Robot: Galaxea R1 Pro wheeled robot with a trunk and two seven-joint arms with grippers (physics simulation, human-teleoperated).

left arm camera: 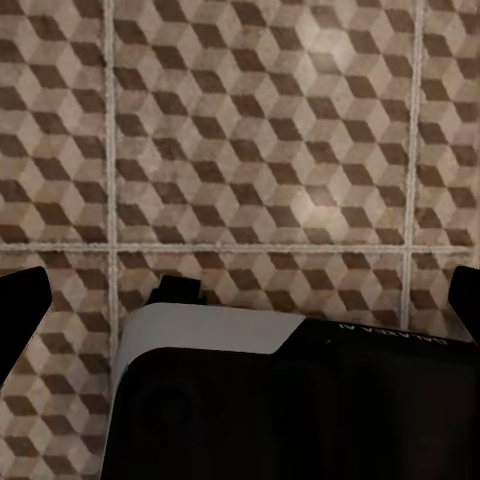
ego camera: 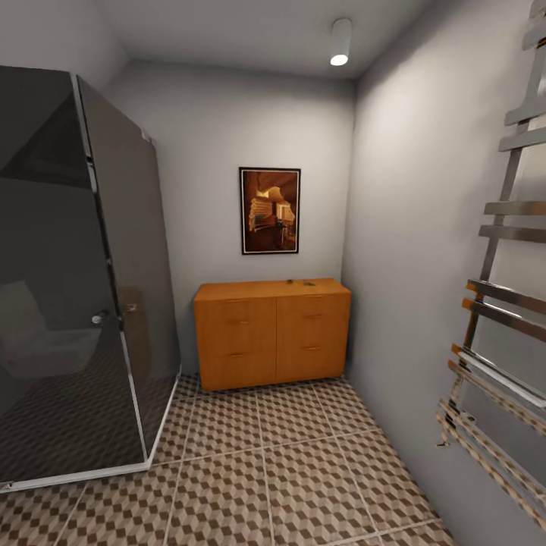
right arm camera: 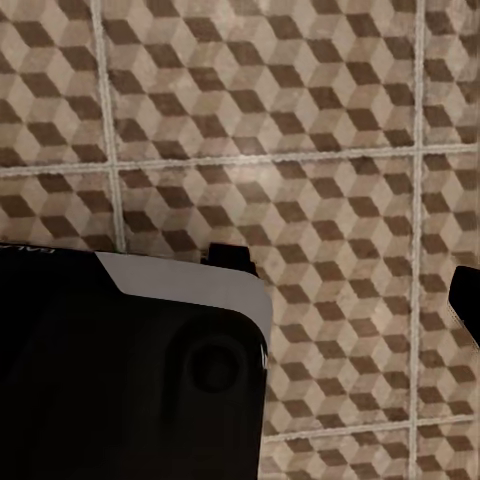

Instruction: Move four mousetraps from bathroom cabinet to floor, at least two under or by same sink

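The orange-brown cabinet [ego camera: 273,334] stands against the far wall, with its doors and drawers shut. Two tiny dark flat things [ego camera: 290,281] [ego camera: 309,284] lie on its flat top; they look like mousetraps but are too small to be sure. The cube-patterned bathroom floor [ego camera: 288,462] stretches from me to the cabinet. My left gripper [left arm camera: 240,300] hangs over the floor tiles [left arm camera: 260,130], open and empty, with a fingertip [left arm camera: 22,310] at each side of its view. My right gripper [right arm camera: 240,300] also points down at the tiles, one fingertip [right arm camera: 466,300] far out to the side and nothing held. The sink is out of view.
A dark glass shower cubicle [ego camera: 76,303] fills the left side. A chrome towel rail [ego camera: 500,318] juts from the right wall. A framed picture [ego camera: 270,210] hangs above the cabinet. My black and white base [left arm camera: 290,400] [right arm camera: 120,370] shows below both wrists.
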